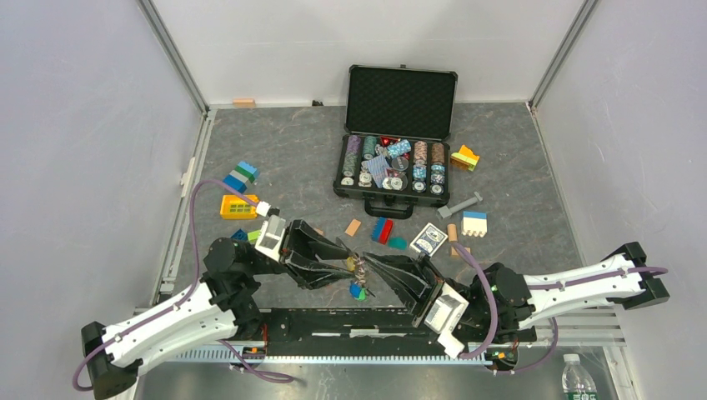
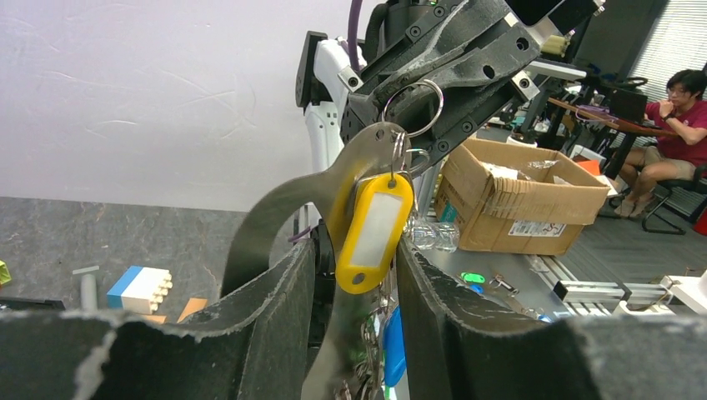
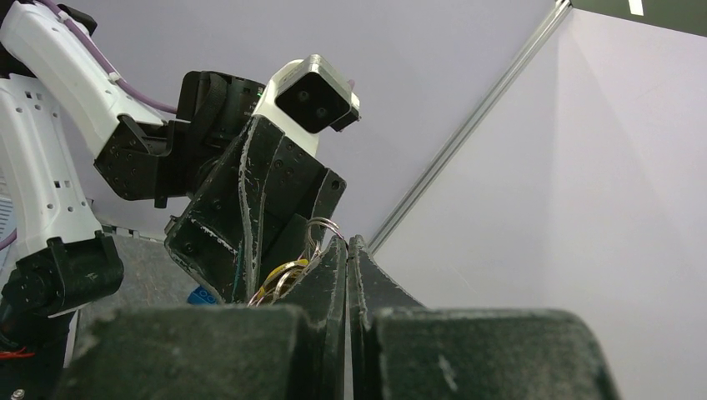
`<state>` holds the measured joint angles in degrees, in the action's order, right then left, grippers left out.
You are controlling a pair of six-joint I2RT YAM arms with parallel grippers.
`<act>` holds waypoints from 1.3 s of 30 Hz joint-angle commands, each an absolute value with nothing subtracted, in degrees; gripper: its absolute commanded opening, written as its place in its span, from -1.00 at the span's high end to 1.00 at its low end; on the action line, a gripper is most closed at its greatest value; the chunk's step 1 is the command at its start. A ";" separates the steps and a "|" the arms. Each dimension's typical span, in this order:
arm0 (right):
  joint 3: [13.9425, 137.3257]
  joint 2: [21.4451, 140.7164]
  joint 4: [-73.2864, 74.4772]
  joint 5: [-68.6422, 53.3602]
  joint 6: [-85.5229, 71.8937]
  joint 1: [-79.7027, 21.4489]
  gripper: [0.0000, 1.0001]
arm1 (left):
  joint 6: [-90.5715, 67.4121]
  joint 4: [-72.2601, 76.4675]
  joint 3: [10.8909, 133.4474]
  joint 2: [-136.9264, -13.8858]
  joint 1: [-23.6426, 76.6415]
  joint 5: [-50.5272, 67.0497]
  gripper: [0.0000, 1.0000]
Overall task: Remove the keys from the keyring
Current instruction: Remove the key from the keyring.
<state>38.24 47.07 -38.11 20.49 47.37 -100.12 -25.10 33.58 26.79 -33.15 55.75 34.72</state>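
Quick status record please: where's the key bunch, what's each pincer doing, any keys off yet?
bunch: keys hang in mid-air between the two arms, above the table
right pincer: shut on the keyring
left pincer: jaws apart around the yellow tag; grip unclear
keys removed: none visible lying loose

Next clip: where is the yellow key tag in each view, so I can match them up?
Top external: the yellow key tag is a small speck in the dangling bunch, low centre.
Left wrist: large, centre frame, inside the left gripper.
Right wrist: only a yellow edge, lower centre-left, beside the shut right gripper.
Shared landmark: the left gripper, next to the tag in all three.
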 commanded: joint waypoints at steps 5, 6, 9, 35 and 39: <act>38.23 45.87 -41.51 19.59 46.41 -100.45 1.00 | -27.94 38.12 27.32 -34.14 55.88 35.68 0.05; 38.16 45.88 -41.50 19.58 46.41 -100.44 1.00 | -28.09 38.29 27.33 -34.25 55.88 35.76 0.06; 38.08 45.83 -41.51 19.64 46.41 -100.45 1.00 | -28.49 39.03 27.26 -34.55 55.85 36.01 0.09; 36.76 43.51 -39.40 22.55 48.42 -100.44 1.00 | -25.22 31.32 28.81 -30.29 55.85 37.02 0.85; 36.56 43.75 -38.99 23.77 49.86 -100.45 1.00 | -24.41 28.38 29.74 -29.62 55.87 37.53 0.84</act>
